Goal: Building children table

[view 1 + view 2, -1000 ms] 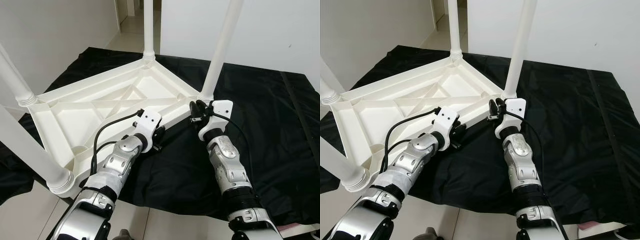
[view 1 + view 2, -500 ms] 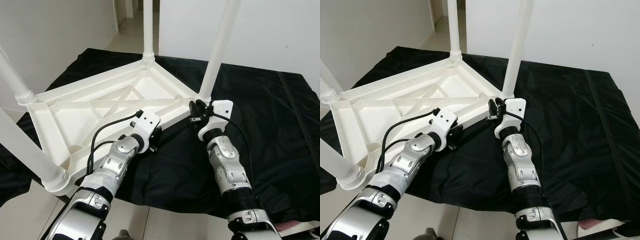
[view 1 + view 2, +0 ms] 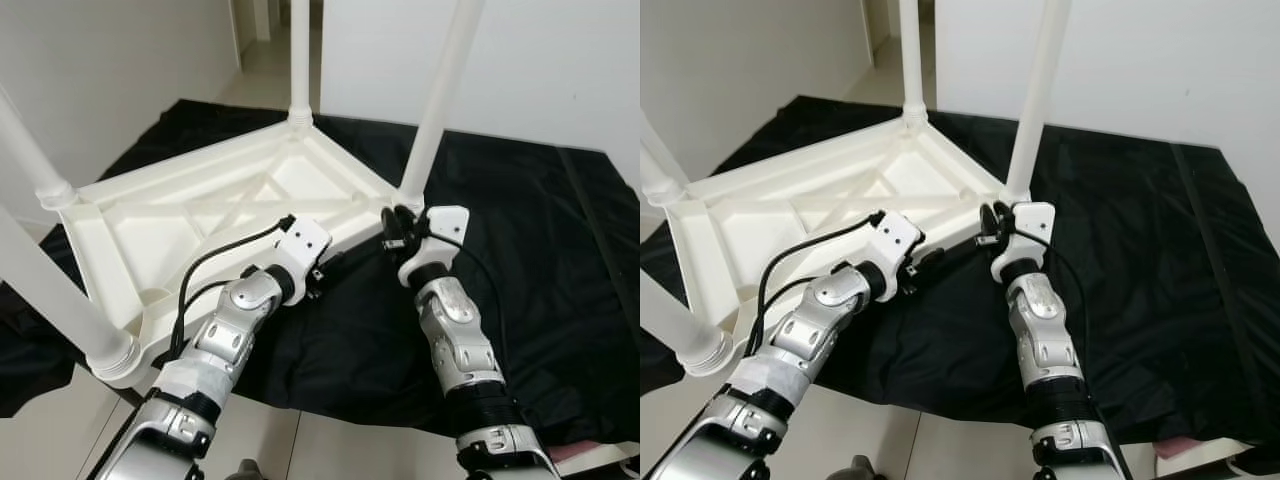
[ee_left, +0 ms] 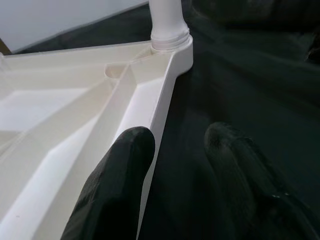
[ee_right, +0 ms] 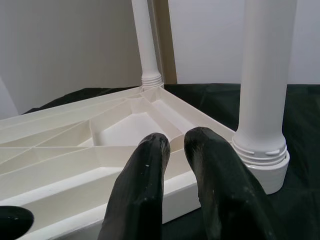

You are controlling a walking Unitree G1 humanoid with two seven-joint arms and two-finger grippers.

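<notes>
white children's table (image 3: 190, 215) laid upside down on black cloth (image 3: 520, 230), legs pointing up. left gripper (image 4: 172, 150) placed at near rim, fingers spread, one over rim, nothing clamped. right gripper (image 5: 175, 145) set beside corner leg (image 5: 265, 75), fingers nearly closed, nothing held.

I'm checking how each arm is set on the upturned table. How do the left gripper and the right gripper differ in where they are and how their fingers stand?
The left gripper is partway along the near edge of the table, fingers spread apart. The right gripper is at the corner beside a leg, fingers nearly together over the rim. Both have black fingers and reach the same near edge above the black cloth.
</notes>
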